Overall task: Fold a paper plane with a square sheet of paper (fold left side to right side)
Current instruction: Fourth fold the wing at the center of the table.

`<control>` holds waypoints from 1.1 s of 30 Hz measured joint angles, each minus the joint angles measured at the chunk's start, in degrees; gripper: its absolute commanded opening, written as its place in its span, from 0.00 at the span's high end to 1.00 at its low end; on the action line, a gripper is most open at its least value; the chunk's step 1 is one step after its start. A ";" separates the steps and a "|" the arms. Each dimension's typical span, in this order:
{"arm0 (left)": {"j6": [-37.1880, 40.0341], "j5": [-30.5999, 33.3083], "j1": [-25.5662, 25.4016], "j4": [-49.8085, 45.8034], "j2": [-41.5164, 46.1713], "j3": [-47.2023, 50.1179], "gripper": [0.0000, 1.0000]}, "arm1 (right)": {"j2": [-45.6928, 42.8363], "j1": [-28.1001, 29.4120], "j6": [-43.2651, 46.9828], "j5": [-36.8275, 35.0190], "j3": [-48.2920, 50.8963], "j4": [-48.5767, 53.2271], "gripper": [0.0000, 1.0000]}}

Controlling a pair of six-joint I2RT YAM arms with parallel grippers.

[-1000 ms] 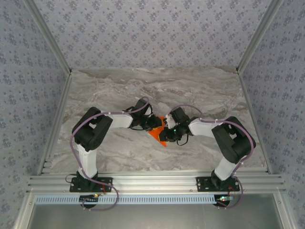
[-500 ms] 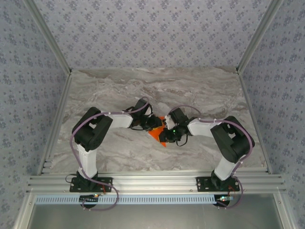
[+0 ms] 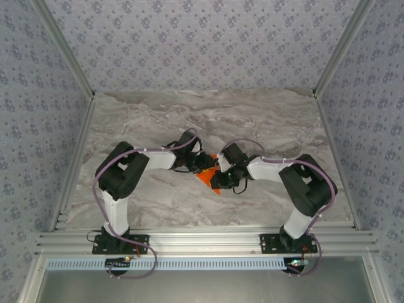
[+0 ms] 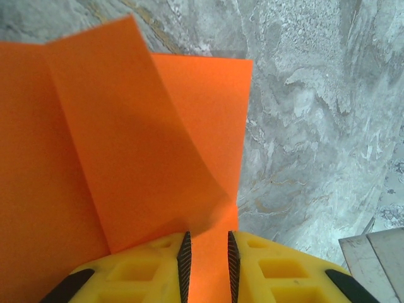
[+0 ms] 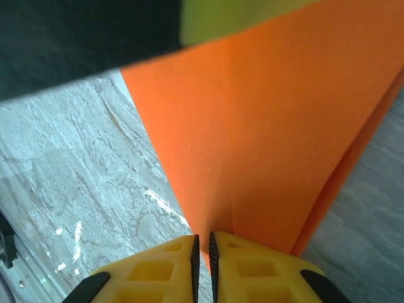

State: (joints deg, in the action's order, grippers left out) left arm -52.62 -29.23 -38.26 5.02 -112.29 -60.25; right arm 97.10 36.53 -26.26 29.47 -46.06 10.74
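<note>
Paper (image 4: pixel 126 158): brt orange, pt-folded, creased

Near the middle of the grey marbled tabletop (image 3: pixel 158 120), a bright orange paper sheet (image 3: pixel 210 182) sits where the two black-and-white arms meet. The left gripper (image 3: pixel 209 164) reaches its far left side, and the right gripper (image 3: pixel 221 176) covers its right side. One pointed corner aims at the tabletop's near edge.

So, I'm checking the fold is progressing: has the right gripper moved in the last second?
Yes. From above, the right gripper, pressing on the paper, has edged slightly left, away from its bolted base, toward the left gripper.
</note>
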 measured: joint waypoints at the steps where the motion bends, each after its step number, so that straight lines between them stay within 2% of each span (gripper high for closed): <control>1: 0.00 -0.09 0.00 -0.04 0.00 -0.02 0.75 | -0.13 0.13 0.09 -0.24 0.00 0.17 0.83; 33: -0.02 -1.66 0.37 0.11 -0.42 -0.02 0.76 | -2.49 0.74 1.99 -1.70 0.92 5.07 0.83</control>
State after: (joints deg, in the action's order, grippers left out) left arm -52.64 -30.89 -37.89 5.13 -112.71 -60.27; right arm 94.61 37.28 -24.27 27.77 -45.15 15.81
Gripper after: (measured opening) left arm 0.240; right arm 0.169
